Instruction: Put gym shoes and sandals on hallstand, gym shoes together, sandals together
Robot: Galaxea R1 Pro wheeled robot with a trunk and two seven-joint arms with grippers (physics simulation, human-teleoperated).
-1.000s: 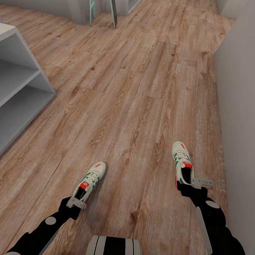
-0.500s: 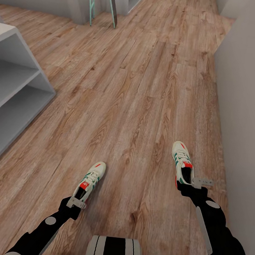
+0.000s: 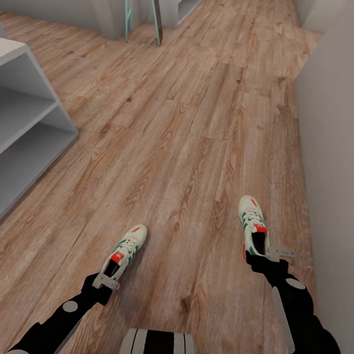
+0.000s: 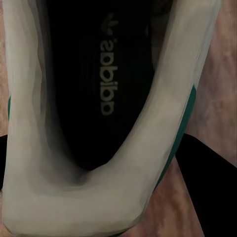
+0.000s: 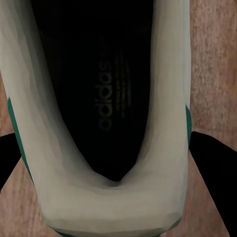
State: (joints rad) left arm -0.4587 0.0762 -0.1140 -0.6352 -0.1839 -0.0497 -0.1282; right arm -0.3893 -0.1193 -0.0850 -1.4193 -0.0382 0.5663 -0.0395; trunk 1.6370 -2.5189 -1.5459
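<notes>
Low in the head view, both arms are holding the two gym shoes above the corridor floor [image 3: 205,120]. The left gripper [image 3: 106,282] is sitting at the heel of the left gym shoe [image 3: 126,249], lower left of centre, and the right gripper [image 3: 275,255] is sitting at the heel of the right gym shoe [image 3: 253,226], lower right, close to the wall [image 3: 345,134]. Each wrist view is looking straight into a shoe's dark opening, with black finger shapes flanking the heel; the jaws appear clamped on the heels, though actual contact is hard to confirm.

Risks, as I judge them: a heel-only hold is letting the toe hang, so a shoe could be swinging or slipping out during the carry. The right shoe could be brushing the wall. At the left edge, the hallstand [image 3: 18,127] is standing well apart from both shoes, so the carry is looking long, with a corner to be clipping.
</notes>
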